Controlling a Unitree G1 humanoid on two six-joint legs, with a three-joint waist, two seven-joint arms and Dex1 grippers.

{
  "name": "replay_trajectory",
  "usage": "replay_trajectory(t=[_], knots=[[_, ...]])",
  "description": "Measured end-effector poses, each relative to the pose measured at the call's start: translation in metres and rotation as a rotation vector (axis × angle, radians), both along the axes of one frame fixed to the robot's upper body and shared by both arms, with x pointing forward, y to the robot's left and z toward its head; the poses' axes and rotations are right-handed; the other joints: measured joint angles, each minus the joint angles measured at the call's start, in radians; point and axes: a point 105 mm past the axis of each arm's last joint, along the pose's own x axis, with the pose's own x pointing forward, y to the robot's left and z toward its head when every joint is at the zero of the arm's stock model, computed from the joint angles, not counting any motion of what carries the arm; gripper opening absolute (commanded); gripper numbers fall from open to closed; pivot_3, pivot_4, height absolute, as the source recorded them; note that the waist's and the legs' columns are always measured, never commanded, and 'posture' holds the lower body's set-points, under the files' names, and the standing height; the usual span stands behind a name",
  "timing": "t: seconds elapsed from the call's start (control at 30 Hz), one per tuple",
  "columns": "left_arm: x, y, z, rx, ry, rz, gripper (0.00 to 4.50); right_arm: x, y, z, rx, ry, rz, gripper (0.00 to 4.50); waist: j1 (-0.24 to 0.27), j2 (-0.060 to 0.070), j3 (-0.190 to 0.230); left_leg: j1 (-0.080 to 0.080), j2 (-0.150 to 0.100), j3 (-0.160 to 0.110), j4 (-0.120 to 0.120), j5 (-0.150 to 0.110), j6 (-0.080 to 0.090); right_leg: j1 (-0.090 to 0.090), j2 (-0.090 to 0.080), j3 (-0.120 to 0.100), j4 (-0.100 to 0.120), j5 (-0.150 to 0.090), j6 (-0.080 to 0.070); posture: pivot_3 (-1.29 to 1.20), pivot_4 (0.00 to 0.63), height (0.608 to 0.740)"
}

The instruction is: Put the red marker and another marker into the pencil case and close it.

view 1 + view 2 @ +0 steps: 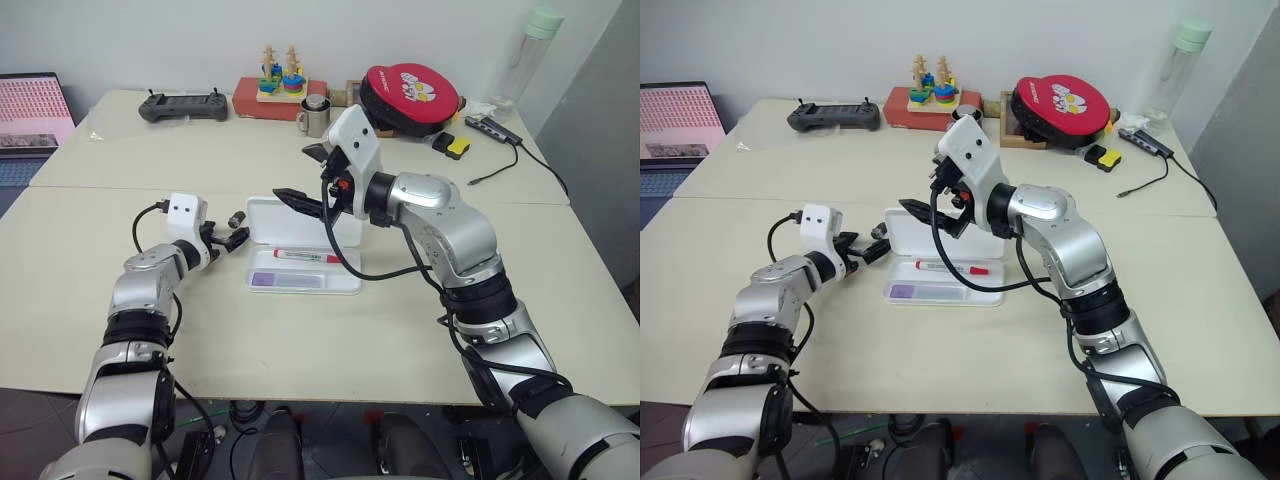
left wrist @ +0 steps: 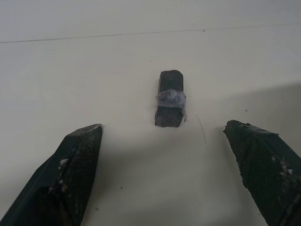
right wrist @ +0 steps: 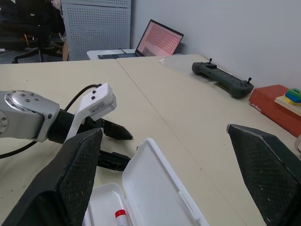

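The pencil case lies open, the red marker and flat lilac item inside. Left gripper, at 9 o'clock, and raised right gripper are spread wide, empty.

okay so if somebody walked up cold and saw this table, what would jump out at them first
Probably the pencil case lying open mid-table, its lid propped up, with the red marker and the flat lilac item already inside. The open right hand hangs above the lid, while the open left hand sits low beside the case, by a small black cylinder. At the far edge, a red round pouch stands out.
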Motion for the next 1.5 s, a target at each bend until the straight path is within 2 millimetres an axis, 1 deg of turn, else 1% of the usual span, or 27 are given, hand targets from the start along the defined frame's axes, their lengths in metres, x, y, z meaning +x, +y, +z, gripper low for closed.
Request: replay_trajectory(t=[0.03, 0.1, 0.13, 0.3, 0.33, 0.63, 0.7, 0.73, 0.93, 1.03, 1.07, 1.1, 1.17, 1.2, 1.23, 1.27, 1.3, 1.33, 1.37, 1.4, 1.43, 1.47, 1.5], knots=[[0.003, -0.003, 0.000, 0.000, -0.002, -0.004, 4.50, 0.000, 0.000, 0.000, 0.000, -0.001, -0.002, 4.45, 0.000, 0.000, 0.000, 0.000, 0.000, 0.000, 0.000, 0.000, 0.000, 0.000, 0.000, 0.000, 0.000, 0.000, 0.000, 0.00, 0.150, 0.740], [0.007, -0.007, 0.000, 0.010, -0.008, -0.012, 4.10, 0.001, -0.001, 0.000, -0.002, -0.002, -0.009, 4.50, 0.000, 0.000, 0.000, 0.000, 0.000, -0.001, 0.001, 0.000, 0.000, 0.000, 0.000, 0.000, 0.000, 0.000, 0.001, 0.00, 0.150, 0.740], [0.008, -0.007, -0.001, 0.020, -0.007, -0.012, 4.01, 0.001, -0.001, 0.000, -0.002, -0.002, -0.009, 4.50, 0.001, 0.000, 0.000, 0.000, 0.000, -0.001, 0.001, 0.000, 0.000, 0.000, 0.000, -0.001, 0.000, 0.000, 0.001, 0.00, 0.150, 0.740], [0.011, -0.010, -0.001, 0.017, -0.019, -0.019, 3.03, 0.001, -0.001, 0.000, -0.005, -0.003, -0.010, 4.50, 0.001, 0.000, 0.000, 0.000, -0.001, -0.001, 0.001, 0.000, 0.000, 0.001, 0.000, 0.000, 0.000, 0.000, 0.001, 0.00, 0.150, 0.740], [0.011, -0.011, -0.002, 0.016, -0.020, -0.025, 2.92, 0.001, -0.002, 0.000, -0.005, -0.004, -0.012, 4.50, 0.001, 0.000, 0.000, 0.000, -0.001, -0.001, 0.001, 0.000, 0.000, 0.001, 0.000, 0.000, 0.000, 0.000, 0.001, 0.00, 0.150, 0.740], [0.011, -0.014, -0.003, 0.008, -0.027, -0.035, 1.12, 0.003, -0.003, 0.001, -0.001, -0.009, -0.026, 4.50, 0.000, 0.000, 0.000, 0.000, -0.001, -0.001, 0.001, 0.000, 0.000, 0.001, 0.000, 0.000, 0.000, 0.000, 0.001, 0.00, 0.150, 0.740], [0.011, -0.014, -0.003, 0.008, -0.028, -0.031, 0.62, 0.003, -0.003, 0.001, -0.002, -0.009, -0.027, 4.50, 0.000, 0.000, 0.000, 0.000, -0.001, -0.001, 0.001, 0.000, 0.000, 0.001, 0.000, 0.000, 0.000, 0.000, 0.001, 0.00, 0.150, 0.740], [0.011, -0.013, -0.003, 0.008, -0.030, -0.029, 0.49, 0.003, -0.003, 0.001, -0.003, -0.009, -0.028, 4.50, 0.000, 0.000, 0.000, 0.000, -0.001, -0.001, 0.001, 0.000, 0.000, 0.001, 0.000, 0.000, 0.000, 0.000, 0.001, 0.00, 0.150, 0.740], [0.009, -0.011, -0.004, -0.002, -0.039, -0.019, 0.41, 0.004, -0.005, 0.000, -0.009, -0.010, -0.029, 4.50, -0.002, 0.000, 0.000, 0.000, -0.001, -0.001, 0.001, 0.000, 0.000, 0.001, 0.000, 0.000, 0.000, 0.000, 0.001, 0.00, 0.150, 0.740], [0.008, 0.000, -0.003, -0.023, -0.063, 0.044, 0.40, 0.004, -0.009, -0.001, -0.020, -0.011, -0.027, 4.50, -0.002, 0.000, 0.000, 0.000, -0.001, -0.001, 0.001, 0.000, 0.000, 0.000, 0.000, 0.000, 0.000, 0.000, 0.001, 0.00, 0.150, 0.740], [0.007, 0.004, 0.002, -0.066, -0.094, 0.071, 0.40, 0.002, -0.012, -0.001, -0.014, -0.011, -0.019, 4.50, -0.003, 0.000, 0.000, -0.001, 0.000, -0.001, 0.001, 0.000, 0.000, 0.000, 0.000, 0.000, 0.000, 0.000, 0.001, 0.00, 0.150, 0.740], [0.006, 0.006, 0.015, -0.119, -0.158, 0.079, 0.40, 0.000, -0.019, -0.002, 0.002, -0.004, -0.008, 4.50, -0.002, 0.000, 0.000, -0.003, 0.000, -0.002, 0.001, 0.000, 0.000, -0.001, 0.000, -0.001, 0.000, 0.000, 0.000, 0.00, 0.150, 0.740], [0.003, 0.003, 0.054, -0.190, -0.310, 0.042, 0.40, -0.001, -0.032, -0.004, 0.015, 0.010, -0.008, 4.50, 0.001, 0.000, 0.000, -0.005, 0.000, -0.003, 0.001, 0.000, -0.001, -0.001, 0.000, -0.002, -0.001, 0.000, 0.000, 0.00, 0.150, 0.740], [-0.003, -0.003, 0.081, -0.228, -0.407, -0.010, 0.40, -0.004, -0.038, -0.003, 0.018, 0.008, 0.007, 4.50, 0.003, 0.000, 0.000, -0.005, -0.001, -0.003, 0.001, 0.001, -0.001, -0.001, -0.001, -0.003, -0.001, 0.000, 0.000, 0.00, 0.150, 0.740], [-0.005, -0.008, 0.093, -0.244, -0.447, -0.042, 0.40, -0.007, -0.041, -0.002, 0.016, 0.004, 0.015, 4.50, 0.005, 0.000, 0.000, -0.006, -0.001, -0.004, 0.001, 0.001, -0.001, -0.001, -0.002, -0.004, -0.001, 0.000, 0.000, 0.00, 0.150, 0.740], [-0.014, -0.019, 0.118, -0.277, -0.526, -0.120, 0.40, -0.012, -0.048, -0.002, 0.016, -0.001, 0.033, 4.50, 0.005, 0.000, 0.000, -0.005, -0.003, -0.004, 0.001, 0.001, -0.001, 0.000, -0.003, -0.004, -0.001, 0.000, 0.000, 0.00, 0.150, 0.740], [-0.025, -0.033, 0.138, -0.308, -0.582, -0.216, 0.40, -0.017, -0.056, -0.003, 0.006, -0.004, 0.045, 4.50, 0.005, 0.000, 0.000, -0.006, -0.003, -0.004, 0.001, 0.001, -0.001, 0.001, -0.003, -0.004, -0.002, 0.000, 0.000, 0.00, 0.150, 0.740], [-0.035, -0.043, 0.149, -0.319, -0.616, -0.289, 0.40, -0.018, -0.063, -0.007, 0.005, 0.010, 0.043, 4.50, 0.003, 0.000, 0.000, -0.005, -0.003, -0.004, 0.001, 0.001, -0.001, 0.002, -0.003, -0.004, -0.002, 0.000, 0.000, 0.00, 0.150, 0.740], [-0.041, -0.050, 0.156, -0.324, -0.632, -0.336, 0.40, -0.018, -0.069, -0.009, -0.001, 0.020, 0.033, 4.50, 0.000, 0.000, 0.000, -0.004, -0.003, -0.004, 0.001, 0.001, -0.001, 0.002, -0.003, -0.004, -0.002, 0.000, 0.000, 0.00, 0.150, 0.740], [-0.047, -0.058, 0.158, -0.324, -0.629, -0.385, 0.40, -0.018, -0.074, -0.012, -0.009, 0.031, 0.025, 4.50, -0.002, 0.000, 0.000, -0.003, -0.003, -0.004, 0.001, 0.001, -0.001, 0.002, -0.003, -0.004, -0.001, 0.000, 0.000, 0.00, 0.150, 0.740], [-0.053, -0.067, 0.155, -0.307, -0.609, -0.440, 0.40, -0.020, -0.079, -0.016, -0.028, 0.041, 0.026, 4.50, -0.003, 0.000, 0.000, -0.002, -0.003, -0.004, 0.001, 0.001, -0.001, 0.002, -0.003, -0.003, -0.001, 0.000, 0.000, 0.00, 0.150, 0.740], [-0.058, -0.078, 0.150, -0.294, -0.575, -0.502, 0.40, -0.023, -0.084, -0.022, -0.048, 0.057, 0.030, 4.50, -0.005, 0.000, 0.000, -0.002, -0.003, -0.004, 0.001, 0.001, -0.001, 0.002, -0.003, -0.003, 0.000, 0.000, 0.001, 0.00, 0.150, 0.740], [-0.067, -0.101, 0.134, -0.208, -0.491, -0.635, 0.40, -0.031, -0.092, -0.032, -0.084, 0.079, 0.039, 4.50, -0.005, 0.000, 0.000, -0.002, -0.003, -0.004, 0.001, 0.001, -0.001, 0.002, -0.002, -0.003, -0.001, 0.000, 0.001, 0.00, 0.150, 0.740]])
